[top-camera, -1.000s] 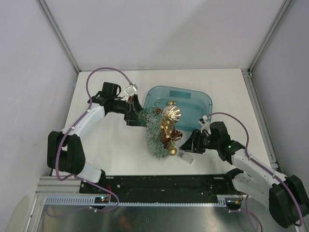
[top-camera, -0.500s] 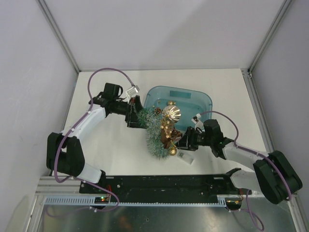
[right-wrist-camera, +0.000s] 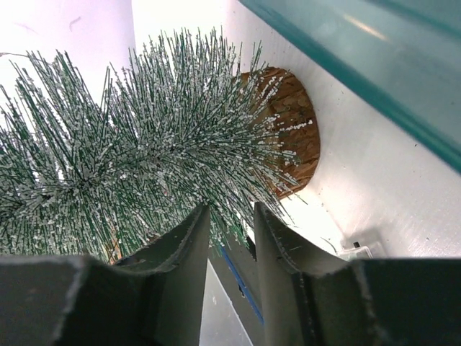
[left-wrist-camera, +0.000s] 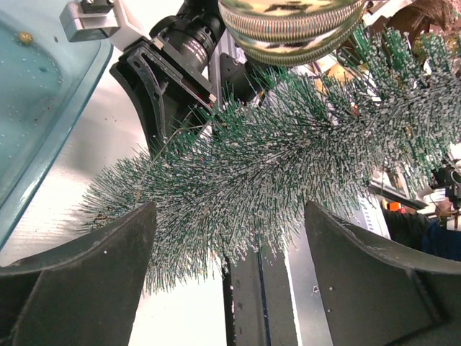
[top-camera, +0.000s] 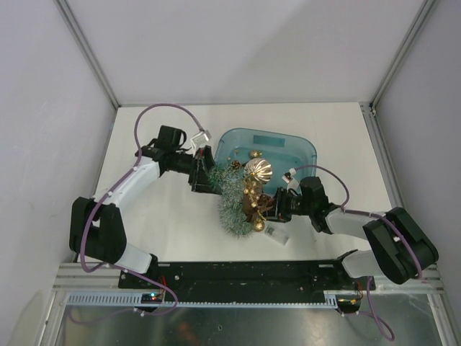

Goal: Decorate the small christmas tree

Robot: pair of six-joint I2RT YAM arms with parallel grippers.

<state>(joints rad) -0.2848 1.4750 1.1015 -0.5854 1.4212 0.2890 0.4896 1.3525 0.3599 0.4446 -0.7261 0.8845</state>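
The small christmas tree (top-camera: 230,205) stands upright on the white table, frosted bristles spread wide. A ribbed gold ball (top-camera: 256,169) and small gold and brown ornaments (top-camera: 251,193) rest on it. My left gripper (top-camera: 209,177) is at the tree's tip end; in the left wrist view it (left-wrist-camera: 230,209) stands wide open with bristles (left-wrist-camera: 238,166) between and above its fingers. My right gripper (top-camera: 266,206) is at the base end, its jaws (right-wrist-camera: 230,210) narrowed with a gap, a few bristles at the tips, next to the wood-slice base (right-wrist-camera: 292,133).
A teal tub (top-camera: 292,148) stands just behind the tree, with a small gold ornament (top-camera: 253,153) and a pine cone (top-camera: 235,165) inside. A small clear piece (top-camera: 275,233) lies on the table by the right gripper. The black rail (top-camera: 238,274) runs along the near edge.
My right arm has reached left to the tree's base end and its jaws have narrowed. The left gripper has edged right into the bristles and closed slightly.
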